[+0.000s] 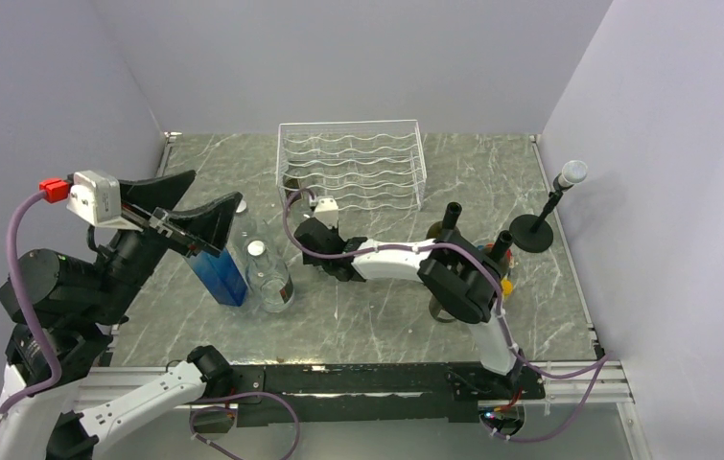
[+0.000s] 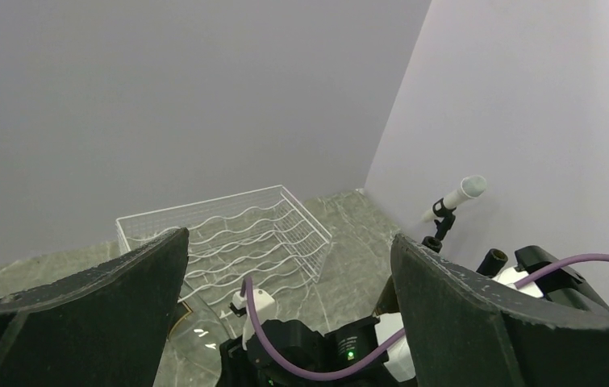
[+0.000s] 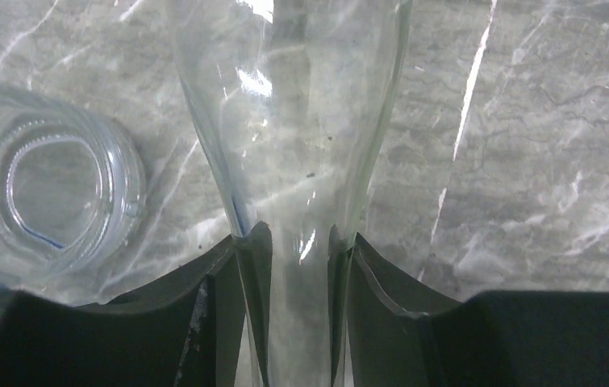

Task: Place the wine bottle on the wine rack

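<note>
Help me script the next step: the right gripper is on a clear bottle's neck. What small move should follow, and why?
Probably a small settling move, then opening to let go of the bottle. The right gripper is shut on the neck of the clear bottle, a second bottle sits close beside it, and the wine rack stands farther back, so settling it first should avoid a knock.

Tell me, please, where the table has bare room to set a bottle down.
Bare marble lies left of the wine rack, between rack and black stand, and along the near edge. Crowded around the blue bottle, clear bottle and right gripper.
</note>
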Controlling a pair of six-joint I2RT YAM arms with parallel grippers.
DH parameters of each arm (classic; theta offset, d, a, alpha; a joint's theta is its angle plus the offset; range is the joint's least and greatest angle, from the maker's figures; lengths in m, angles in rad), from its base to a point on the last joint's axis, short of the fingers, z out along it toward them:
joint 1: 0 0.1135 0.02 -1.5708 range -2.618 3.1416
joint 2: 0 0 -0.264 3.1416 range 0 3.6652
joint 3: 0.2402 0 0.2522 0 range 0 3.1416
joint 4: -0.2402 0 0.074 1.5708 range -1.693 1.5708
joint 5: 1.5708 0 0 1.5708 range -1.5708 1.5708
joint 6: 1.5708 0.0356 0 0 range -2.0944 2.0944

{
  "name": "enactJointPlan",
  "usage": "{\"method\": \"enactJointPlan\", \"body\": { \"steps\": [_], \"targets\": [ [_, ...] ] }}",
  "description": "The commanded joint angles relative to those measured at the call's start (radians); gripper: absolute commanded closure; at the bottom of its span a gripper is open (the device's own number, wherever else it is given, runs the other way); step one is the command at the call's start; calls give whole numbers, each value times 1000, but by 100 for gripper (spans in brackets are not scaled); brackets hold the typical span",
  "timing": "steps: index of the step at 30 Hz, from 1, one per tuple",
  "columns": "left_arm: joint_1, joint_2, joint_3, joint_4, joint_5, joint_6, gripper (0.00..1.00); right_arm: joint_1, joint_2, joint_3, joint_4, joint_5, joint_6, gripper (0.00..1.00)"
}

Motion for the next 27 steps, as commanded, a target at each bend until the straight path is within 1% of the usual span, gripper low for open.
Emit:
{"method": "enactJointPlan", "body": {
  "steps": [1, 7, 11, 23, 27],
  "targets": [
    [1, 20, 21, -1, 0, -29, 1, -21, -18, 81, 342, 107, 35, 100],
    [2, 31, 26, -10, 0, -39, 1, -61, 27, 116, 352, 67, 118, 100],
    [1, 36, 28, -15, 3, -47, 1, -84, 36, 119, 400, 26, 162, 100],
    [1, 64, 42, -37, 14, -58, 1, -142, 166, 256, 446, -59, 259, 100],
    [1, 83, 63, -49, 12, -58, 1, -152, 200, 297, 450, -104, 257, 100]
  ]
}}
